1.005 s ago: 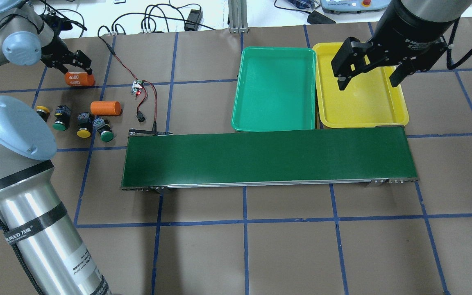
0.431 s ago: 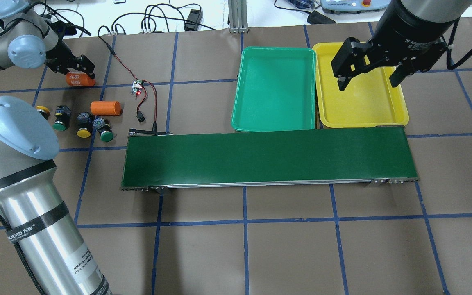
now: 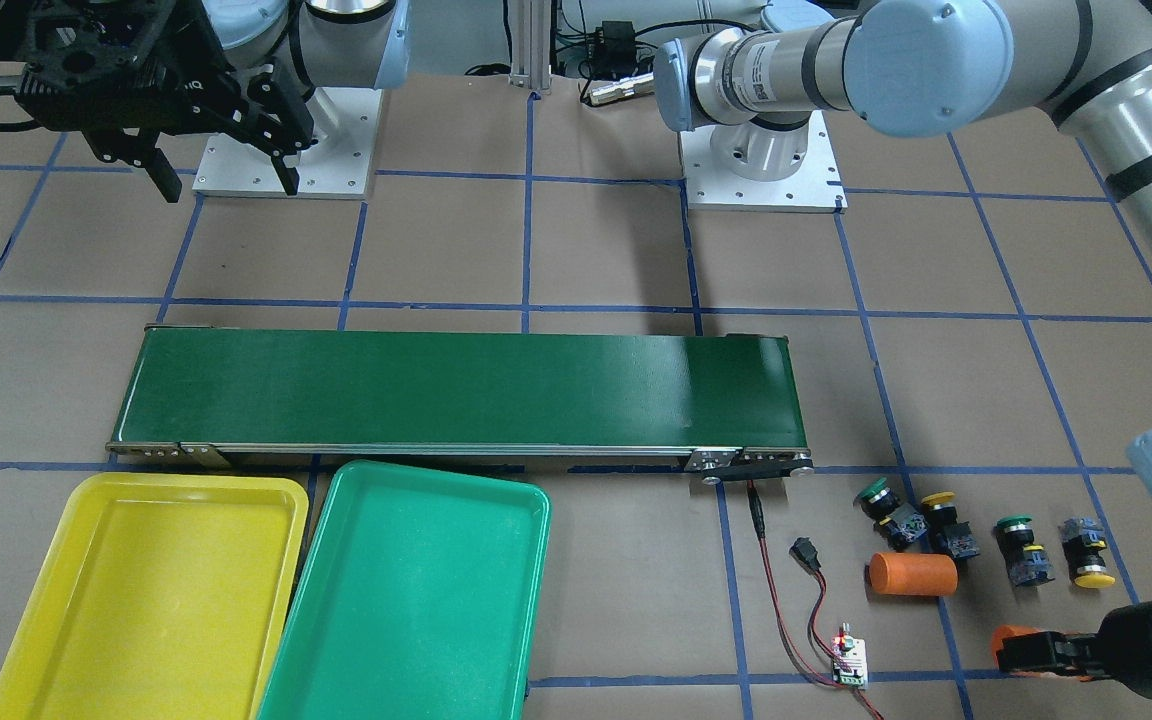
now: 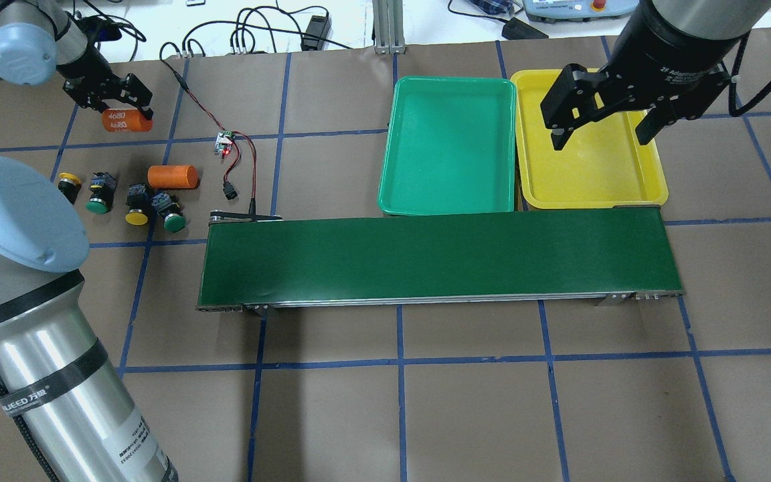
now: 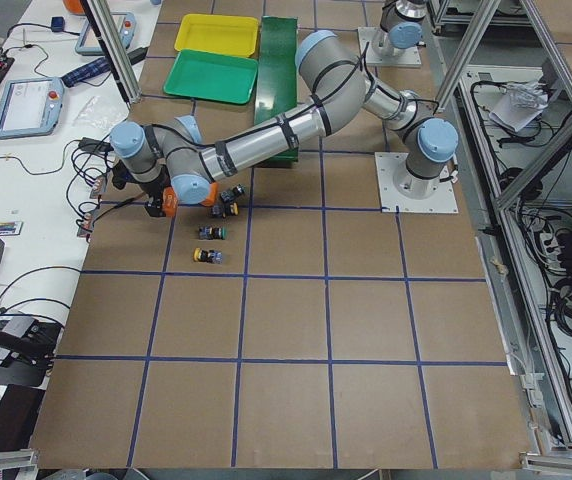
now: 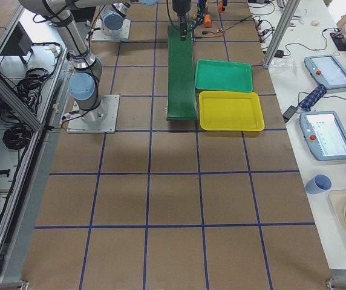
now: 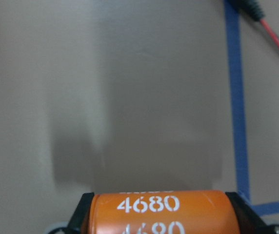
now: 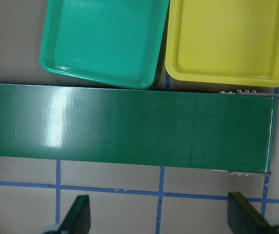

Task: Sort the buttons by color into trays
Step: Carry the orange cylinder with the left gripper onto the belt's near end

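the left tool (image 4: 123, 108) is clamped on the ends of an orange cylinder (image 4: 127, 121) stencilled "4680", near the far left corner of the brown-papered tabletop (image 4: 466, 402); in the left wrist view the cylinder fills the gap between the two black fingers. the right tool (image 4: 601, 134) hangs high over the green belt with its fingers spread wide and nothing between them, and its wrist camera looks down past both fingertips onto the belt and the two trays. the four buttons all lie on the tabletop in a loose row nearer the robot than the left tool, well apart from the trays: the first yellow button (image 4: 68, 180), partly hidden by the left arm's elbow, then the first green button (image 4: 98, 195), the second yellow button (image 4: 138, 206) and the second green button (image 4: 168, 213), the last two just beside each other. a loose orange cylinder (image 4: 173, 177) lies on its side just beyond that pair. a small circuit board (image 4: 224, 142) with red and black wires sits between the buttons and the long dark-green conveyor belt (image 4: 439, 258). the green tray (image 4: 449, 144) and the yellow tray sit side by side against the belt's far edge, at its right end.
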{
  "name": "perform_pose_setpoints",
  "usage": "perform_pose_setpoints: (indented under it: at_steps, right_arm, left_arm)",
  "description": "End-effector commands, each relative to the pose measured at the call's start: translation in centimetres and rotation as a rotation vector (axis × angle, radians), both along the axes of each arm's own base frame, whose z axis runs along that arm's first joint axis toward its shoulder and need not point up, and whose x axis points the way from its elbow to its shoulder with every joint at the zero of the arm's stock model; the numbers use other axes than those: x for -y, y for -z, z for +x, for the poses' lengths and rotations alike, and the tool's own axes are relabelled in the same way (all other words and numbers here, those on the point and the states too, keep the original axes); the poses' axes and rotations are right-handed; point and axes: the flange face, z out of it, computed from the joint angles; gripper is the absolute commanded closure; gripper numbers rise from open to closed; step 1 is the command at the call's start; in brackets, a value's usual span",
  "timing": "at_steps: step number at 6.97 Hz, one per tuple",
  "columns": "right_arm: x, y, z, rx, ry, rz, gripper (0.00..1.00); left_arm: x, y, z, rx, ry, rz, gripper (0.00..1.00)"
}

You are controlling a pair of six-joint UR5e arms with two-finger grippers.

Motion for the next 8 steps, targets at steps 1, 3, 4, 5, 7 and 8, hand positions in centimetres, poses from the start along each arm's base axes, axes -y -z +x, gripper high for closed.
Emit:
perform_pose_setpoints:
  at_steps: [1,3,4,5,7,8]
  right_arm:
    - [-0.1,0.1,0.0,0.000,0.000,0.002,0.00]
    - [-0.1,0.1,0.0,0.000,0.000,0.002,0.00]
    - [-0.1,0.1,0.0,0.000,0.000,0.002,0.00]
    - [-0.1,0.2,0.0,0.000,0.000,0.004,0.00]
    - [-0.1,0.1,0.0,0.001,-0.002,0.002,0.00]
    - [-0.1,0.1,0.0,0.000,0.000,0.002,0.00]
  left_arm:
    - [-2.8,-5.3,-10.0,-0.006,-0.035,0.064,1.00]
    - [-9.0,-6.1,-14.0,-0.014,-0.019,0.127,1.00]
    - [-13.1,-5.7,-14.9,-0.021,-0.014,0.159,1.00]
    - [-16.9,-4.3,-16.2,-0.031,-0.008,0.199,1.00]
    - [-20.7,-2.7,-18.8,-0.010,0.016,0.132,1.00]
    - [-22.6,-1.8,-19.5,-0.013,0.010,0.138,1.00]
